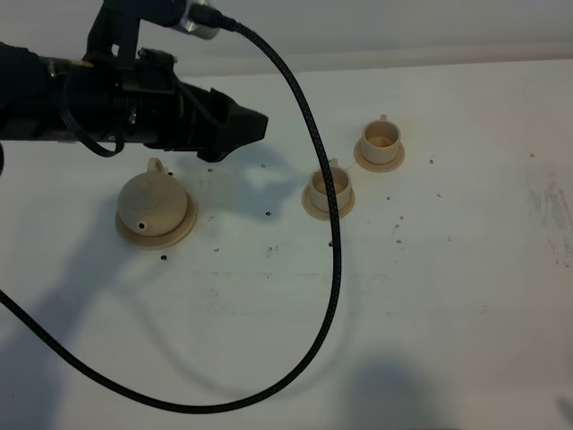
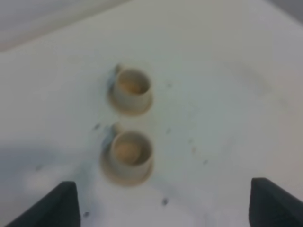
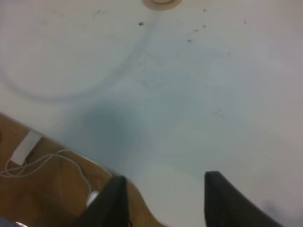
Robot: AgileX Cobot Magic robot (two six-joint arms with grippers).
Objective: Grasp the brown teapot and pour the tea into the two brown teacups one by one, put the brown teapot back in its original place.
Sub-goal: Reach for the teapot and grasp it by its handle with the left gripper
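Observation:
The brown teapot [image 1: 150, 204] sits on its wide saucer, the original place [image 1: 184, 229], at the left of the table. The two brown teacups stand on small saucers to its right, one nearer [image 1: 329, 186] and one farther back [image 1: 380, 138]. My left gripper [image 1: 254, 126] hovers above the table between teapot and cups, just behind the teapot. In the left wrist view it [image 2: 161, 213] is open and empty, with both teacups [image 2: 132, 87] [image 2: 129, 151] ahead of its fingertips [image 2: 52, 208]. My right gripper [image 3: 165, 198] hangs open and empty over the table's edge.
A black braided cable [image 1: 333, 269] loops from the left arm across the middle of the table, passing over the nearer cup. In the right wrist view, a tan rim [image 3: 161, 4] shows far ahead, and a wooden floor with white cords [image 3: 42, 163] lies beyond the table edge.

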